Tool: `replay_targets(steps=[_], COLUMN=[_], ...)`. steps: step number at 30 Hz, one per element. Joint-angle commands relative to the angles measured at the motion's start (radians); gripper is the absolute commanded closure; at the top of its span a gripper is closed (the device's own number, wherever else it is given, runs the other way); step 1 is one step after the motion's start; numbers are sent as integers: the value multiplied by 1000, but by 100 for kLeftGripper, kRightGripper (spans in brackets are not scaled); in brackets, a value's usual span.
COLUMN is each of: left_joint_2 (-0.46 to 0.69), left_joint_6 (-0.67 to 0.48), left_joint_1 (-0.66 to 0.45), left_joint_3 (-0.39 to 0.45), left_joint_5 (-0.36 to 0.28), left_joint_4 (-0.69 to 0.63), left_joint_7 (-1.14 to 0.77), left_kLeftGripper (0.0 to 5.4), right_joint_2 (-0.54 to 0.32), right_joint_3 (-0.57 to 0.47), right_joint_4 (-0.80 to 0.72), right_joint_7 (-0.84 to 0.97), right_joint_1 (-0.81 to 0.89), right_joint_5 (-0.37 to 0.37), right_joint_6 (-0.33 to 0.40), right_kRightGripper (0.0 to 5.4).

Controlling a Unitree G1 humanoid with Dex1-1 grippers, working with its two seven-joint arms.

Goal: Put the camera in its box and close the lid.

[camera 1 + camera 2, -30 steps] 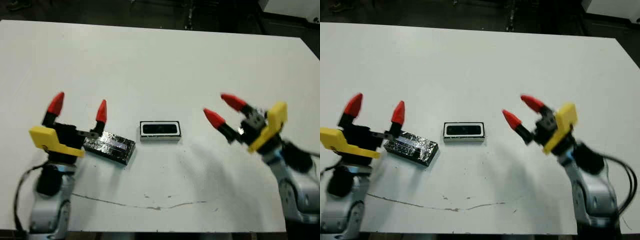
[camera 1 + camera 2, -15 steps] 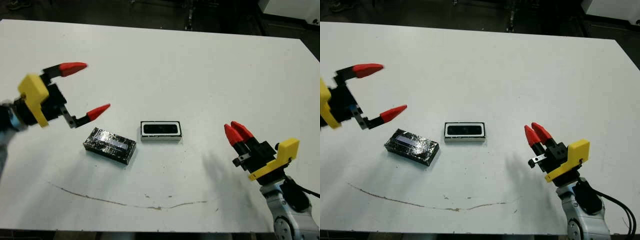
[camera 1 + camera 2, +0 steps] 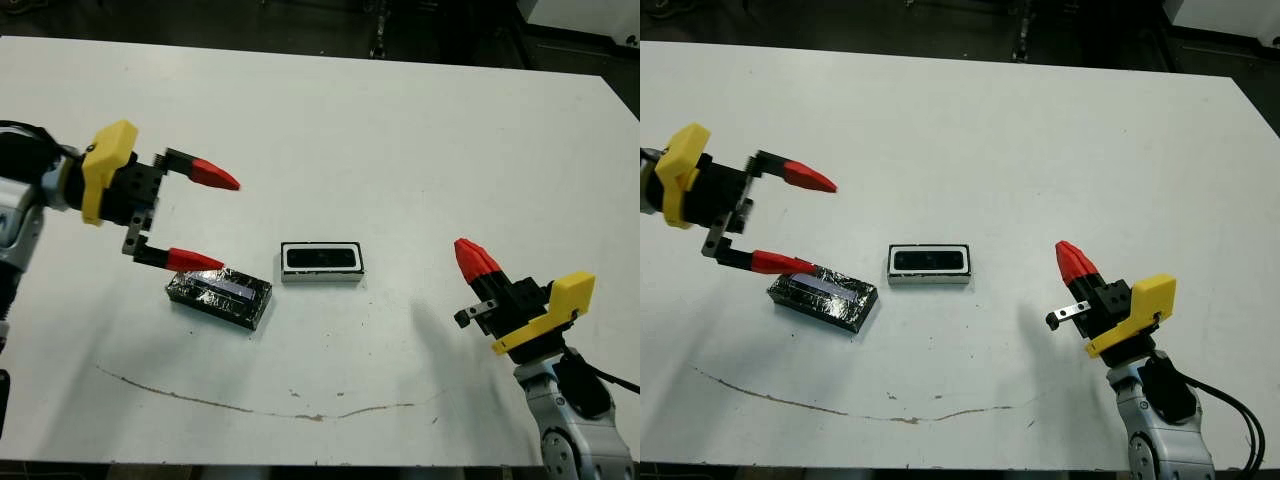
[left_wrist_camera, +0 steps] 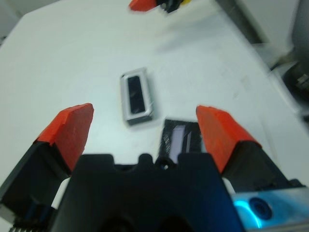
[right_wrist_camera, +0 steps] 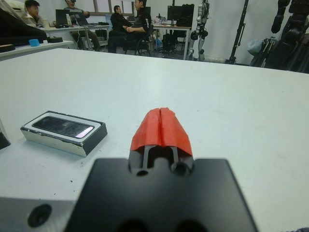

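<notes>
The left gripper (image 3: 200, 218), fingers spread wide and empty, hovers over the left end of the lid (image 3: 219, 297), which lies slightly askew toward the worktop's near edge. Just to the lid's right, the box (image 3: 321, 262) sits with the camera (image 3: 321, 258) inside. The right gripper (image 3: 476, 260), fingers pressed together, waits well apart.

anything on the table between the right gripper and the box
No. From the right gripper to the box there is only bare white table; the head views show it. The camera already lies in the box.
</notes>
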Motion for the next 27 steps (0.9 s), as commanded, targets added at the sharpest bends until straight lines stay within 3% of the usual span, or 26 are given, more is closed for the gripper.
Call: replay_targets(steps=[1,5,8,11,14,16,27], left_joint_2=[33,26,22,16,21,25,-12], left_joint_6=[-10,-6,-20,-77,-57,-41,-95], left_joint_1=[-16,7,14,12,-6,-21,-48], left_joint_3=[-57,-91,-123,-164,-220,-249,-289], left_joint_5=[-36,-119,-143,-130,-122,-83,42], left_joint_4=[0,1,6,15,34,45,133], left_joint_7=[-5,-5,-5,-5,-5,-5,-5], left_kLeftGripper=[0,0,0,0,0,0,0], right_joint_2=[-13,-11,-14,-14,-14,-16,-18], right_joint_3=[-3,-4,-2,-1,0,1,1], right_joint_4=[-4,-7,-6,-9,-6,-7,-1], right_joint_7=[-7,-14,-12,-17,-12,-14,-11], right_joint_1=[10,12,11,13,14,15,18], right_joint_5=[-1,0,0,-8,-7,-10,-16], right_joint_6=[-2,2,1,0,-7,-2,-9], right_kRightGripper=[539,539,539,539,539,539,539])
